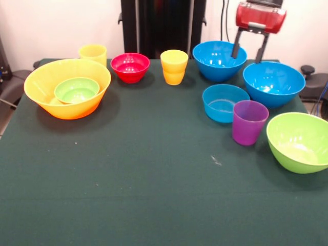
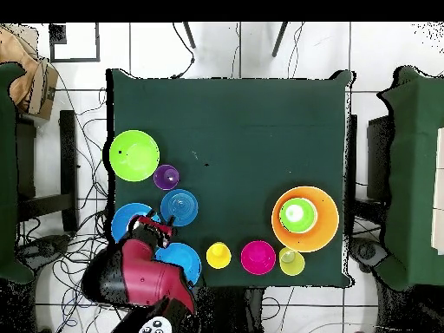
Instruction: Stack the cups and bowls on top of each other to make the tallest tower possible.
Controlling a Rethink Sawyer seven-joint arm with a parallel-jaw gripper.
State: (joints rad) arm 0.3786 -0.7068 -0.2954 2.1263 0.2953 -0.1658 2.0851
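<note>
Dark green cloth covers the tabletop (image 1: 154,184), with a pale wall and the robot's black pedestal (image 1: 161,25) behind it in the front view. Taking the purple cup (image 1: 249,122) as the landmark and using the front view for directions: a shallow blue bowl (image 1: 224,102) sits just to its left, almost touching it. A large lime green bowl (image 1: 301,141) stands just to its right, at the tabletop's edge. Directly behind the purple cup is a large blue bowl (image 1: 273,83), and farther back and to the left is a second large blue bowl (image 1: 219,60). The tool (image 1: 250,50) hangs from the red arm (image 1: 260,16) behind the purple cup, above the gap between the two large blue bowls; its two dark fingers (image 1: 236,45) are spread apart and hold nothing.

Well to the left of the purple cup, toward the back, stands a yellow cup (image 1: 174,66), then a small red bowl (image 1: 130,67) beyond it, and a second yellow cup (image 1: 93,53) farther left still. At the far left of the purple cup is the huge orange-yellow bowl (image 1: 51,82), upright, with a small green bowl (image 1: 77,90) nested inside it; these two are the only pieces stacked. The overhead view shows the same nested pair, green within orange.
</note>
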